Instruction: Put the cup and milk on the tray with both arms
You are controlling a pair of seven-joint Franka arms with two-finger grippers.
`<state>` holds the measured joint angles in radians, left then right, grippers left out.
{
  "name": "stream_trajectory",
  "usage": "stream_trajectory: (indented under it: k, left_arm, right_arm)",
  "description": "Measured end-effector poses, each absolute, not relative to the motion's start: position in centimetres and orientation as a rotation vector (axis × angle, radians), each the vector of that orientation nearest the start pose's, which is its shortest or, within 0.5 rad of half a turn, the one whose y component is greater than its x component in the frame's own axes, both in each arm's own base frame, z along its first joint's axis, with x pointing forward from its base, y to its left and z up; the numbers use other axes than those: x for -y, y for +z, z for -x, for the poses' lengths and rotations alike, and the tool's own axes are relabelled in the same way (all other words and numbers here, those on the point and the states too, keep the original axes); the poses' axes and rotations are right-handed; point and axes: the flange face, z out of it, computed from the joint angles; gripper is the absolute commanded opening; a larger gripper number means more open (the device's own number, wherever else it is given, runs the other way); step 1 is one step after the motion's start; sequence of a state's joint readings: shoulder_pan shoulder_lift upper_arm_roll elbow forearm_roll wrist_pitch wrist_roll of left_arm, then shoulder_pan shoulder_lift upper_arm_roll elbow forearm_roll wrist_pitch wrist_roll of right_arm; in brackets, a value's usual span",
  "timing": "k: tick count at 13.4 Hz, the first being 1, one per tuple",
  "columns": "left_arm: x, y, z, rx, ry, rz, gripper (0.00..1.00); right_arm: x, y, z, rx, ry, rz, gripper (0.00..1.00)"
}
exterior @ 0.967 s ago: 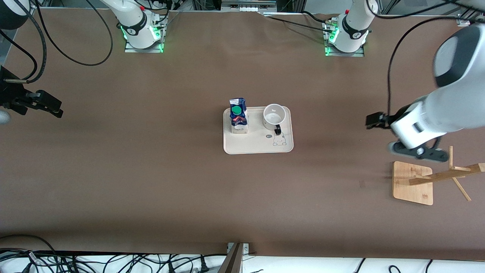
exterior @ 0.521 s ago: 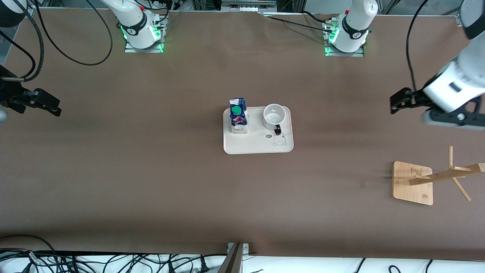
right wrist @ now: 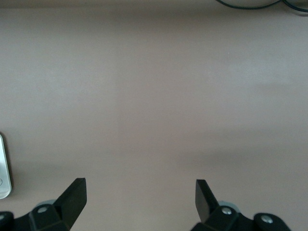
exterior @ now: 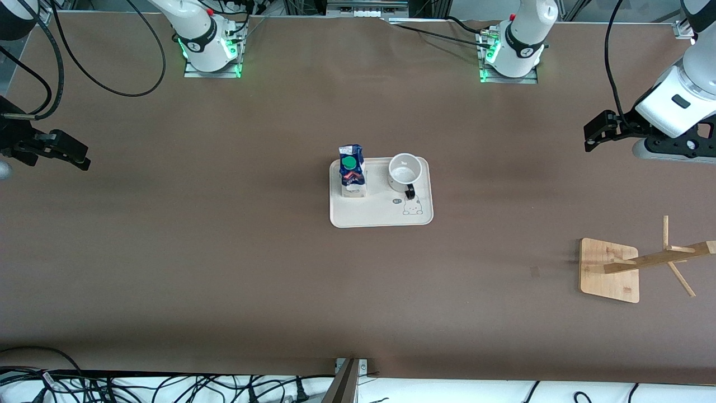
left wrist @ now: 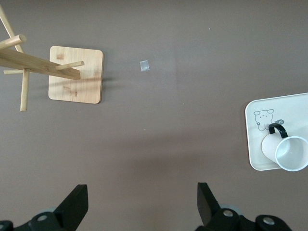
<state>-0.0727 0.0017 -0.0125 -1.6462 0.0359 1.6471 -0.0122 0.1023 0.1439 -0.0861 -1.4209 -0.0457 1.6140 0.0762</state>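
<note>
The cream tray (exterior: 380, 217) lies at the table's middle. The milk carton (exterior: 352, 176) stands upright on it, on the side toward the right arm's end. The white cup (exterior: 404, 169) stands upright beside the carton, its black handle pointing toward the rabbit drawing. My left gripper (exterior: 594, 134) is open and empty over bare table at the left arm's end. The left wrist view shows this gripper (left wrist: 143, 192), the cup (left wrist: 288, 153) and the tray (left wrist: 255, 144). My right gripper (exterior: 75, 155) is open and empty over bare table at the right arm's end; it also shows in the right wrist view (right wrist: 140, 187).
A wooden rack with pegs on a square base (exterior: 609, 270) stands near the left arm's end, nearer the front camera than the tray; it also shows in the left wrist view (left wrist: 76, 74). A tray corner (right wrist: 3, 168) shows at the edge of the right wrist view.
My left arm has swung away from the wooden rack toward its base end of the table, its gripper staying empty. The right arm has barely moved. Cup and milk have stayed put.
</note>
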Motion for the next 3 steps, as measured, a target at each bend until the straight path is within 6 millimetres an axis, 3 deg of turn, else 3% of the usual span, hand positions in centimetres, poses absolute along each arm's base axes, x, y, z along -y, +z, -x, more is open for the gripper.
stream_trajectory:
  k: [3]
  left_arm:
    - [4.57, 59.26, -55.90, -0.122, 0.000, 3.103, 1.00]
  right_arm:
    - [-1.30, 61.47, -60.13, -0.083, -0.053, 3.195, 1.00]
